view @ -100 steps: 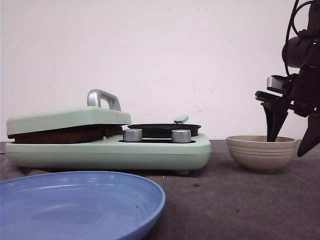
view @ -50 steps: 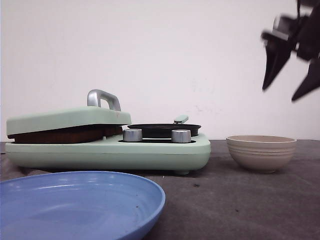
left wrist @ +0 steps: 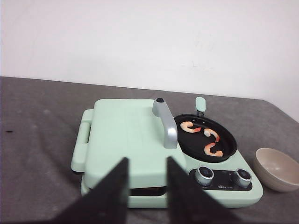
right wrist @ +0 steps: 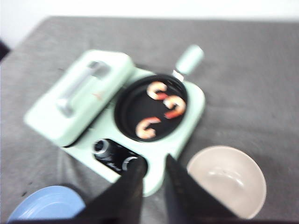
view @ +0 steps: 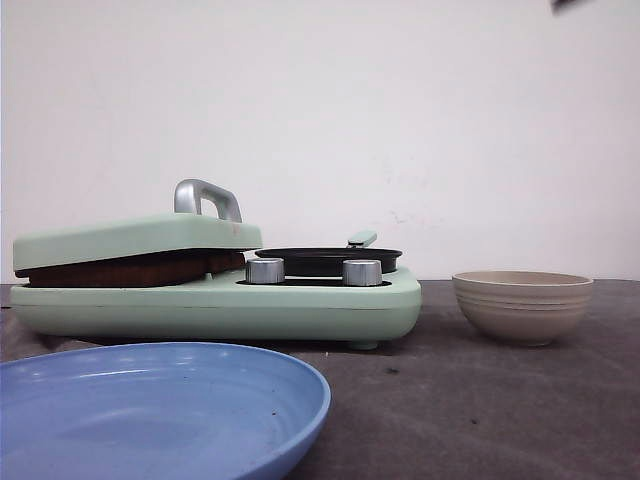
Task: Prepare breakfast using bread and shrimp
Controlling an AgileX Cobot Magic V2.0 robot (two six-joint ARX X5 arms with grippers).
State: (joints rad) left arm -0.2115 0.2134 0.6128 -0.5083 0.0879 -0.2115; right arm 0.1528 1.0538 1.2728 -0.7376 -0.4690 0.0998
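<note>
While both pincers hung above the tabletop (view: 500, 400), neither touched anything. Right pincer (right wrist: 153, 179): fingers a narrow gap apart, nothing between them, poised high to the right of the appliance. Left pincer (left wrist: 145, 179): fingers parted somewhat wider, empty, above the closed mint-green lid (left wrist: 124, 135). Shrimp (right wrist: 174, 106): three orange-pink curled pieces lay in the black round pan (right wrist: 150, 107) on the mint-green breakfast maker (view: 215, 300). Bread: not visible; whether it lay under the lid cannot be told. Beige ribbed bowl (view: 522, 305): empty, beside the appliance toward the tabletop's right edge. Blue plate (view: 150, 410): at the front edge, left.
</note>
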